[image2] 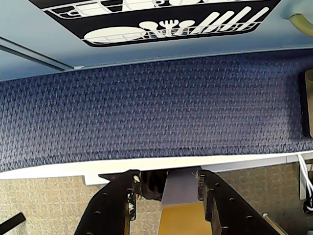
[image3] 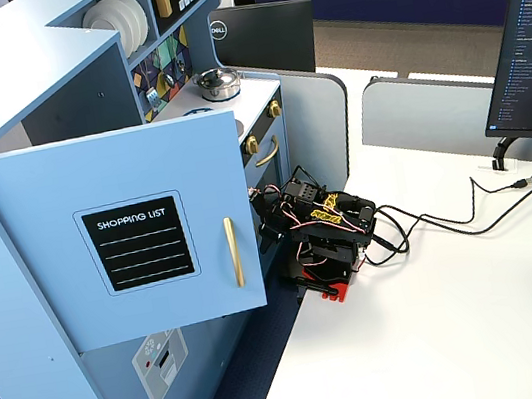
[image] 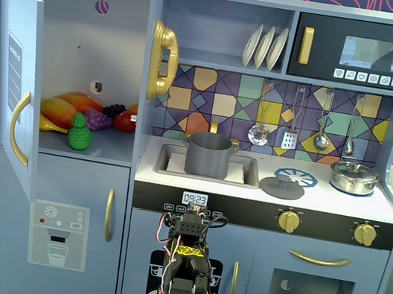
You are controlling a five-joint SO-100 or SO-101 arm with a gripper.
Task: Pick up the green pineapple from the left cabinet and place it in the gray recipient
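Gripper [image2: 167, 193] folded at the desk [image3: 469, 329] edge; the wrist view alone shows its fingers apart, empty. Only a fixed view shows the green pineapple [image: 80, 135] on the left cabinet [image: 75, 59] shelf, gray recipient [image: 208, 155] in the sink. Door reads "SHOPPING LIST" [image3: 138, 243].

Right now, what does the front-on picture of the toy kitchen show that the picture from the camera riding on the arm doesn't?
Only the front-on fixed view shows the green pineapple on the open left cabinet shelf among other toy fruit, and the gray recipient standing in the sink.

Only the wrist view shows the pincer, open and empty, above a strip of blue carpet.

Both share the dishwasher panel with its white crockery drawing.
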